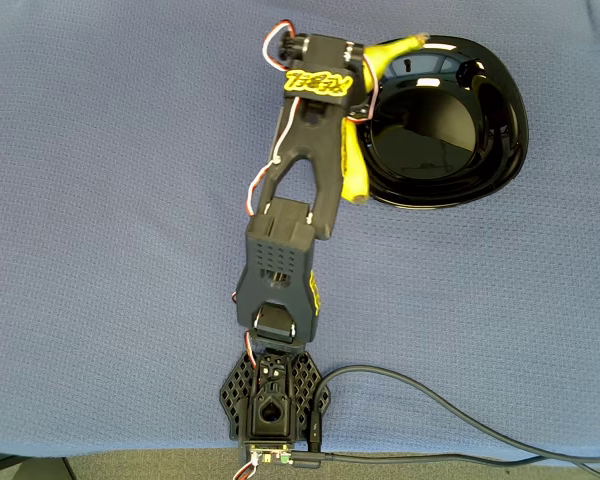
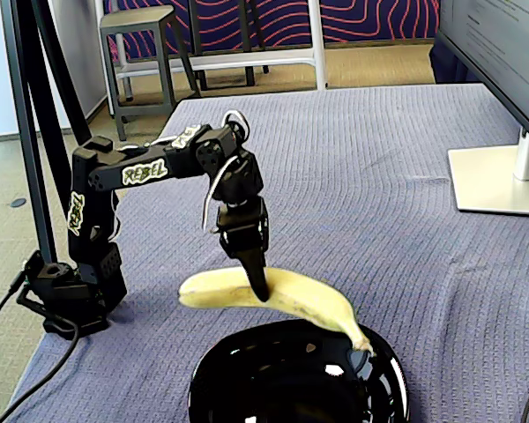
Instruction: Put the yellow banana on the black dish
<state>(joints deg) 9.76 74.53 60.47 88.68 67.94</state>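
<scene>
Blue woven cloth (image 2: 379, 176) across the whole table, a little soft underfoot for anything set down. At the left of the fixed view, black arm (image 2: 123, 172) bolted to its base, reaching rightward and down. Next along, gripper (image 2: 257, 284) clamped on the yellow banana (image 2: 291, 295) near its middle, holding it level and clear of the cloth. Further right, stem end tipping down to the far rim of the black dish (image 2: 247, 388), touching or almost touching; hard to say which. From overhead, banana (image 1: 355, 170) lying along the left edge of the dish (image 1: 500, 130), mostly hidden under the gripper (image 1: 352, 118), stem poking over the upper rim.

Judged by looks: light enough for this arm, firm but bruisable, skin smooth and a bit slippery, curved so likely to roll or swing if pinched off-centre. Mid-body hold as now seems right, balanced on both sides, modest squeeze only. Dish glossy and shallow, so likely to let the fruit slide; better lowered toward the flat centre than dropped on the sloping rim.
</scene>
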